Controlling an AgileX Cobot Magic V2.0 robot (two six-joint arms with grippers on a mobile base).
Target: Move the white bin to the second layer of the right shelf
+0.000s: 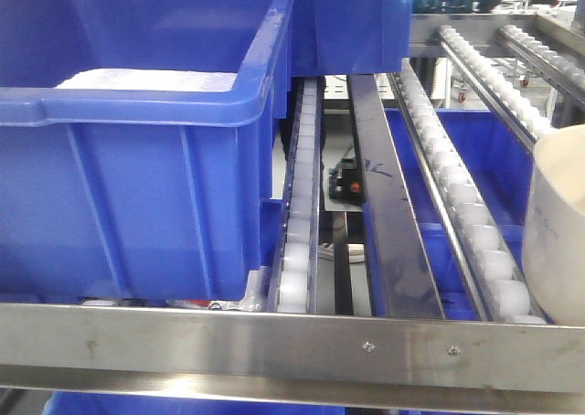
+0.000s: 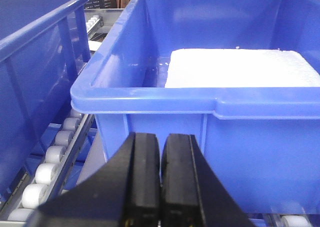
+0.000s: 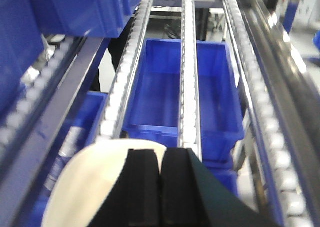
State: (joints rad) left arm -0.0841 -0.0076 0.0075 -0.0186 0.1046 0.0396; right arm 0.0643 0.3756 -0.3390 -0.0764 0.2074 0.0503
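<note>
The white bin (image 1: 559,223) shows at the right edge of the front view, over the right roller lane of the right shelf second layer, just behind its steel front bar (image 1: 274,342). In the right wrist view my right gripper (image 3: 161,152) is shut with the bin's (image 3: 85,182) cream rim pinched between its fingers, above the roller rails (image 3: 187,87). My left gripper (image 2: 161,136) is shut and empty, close in front of a blue crate (image 2: 225,112). Neither gripper shows in the front view.
The blue crate (image 1: 137,159) holding a white foam block (image 2: 240,67) fills the left lanes of the same layer. Another blue crate (image 2: 35,62) stands to its left. An open blue crate (image 3: 182,97) lies on the level below. A black device (image 1: 345,182) sits under the rails.
</note>
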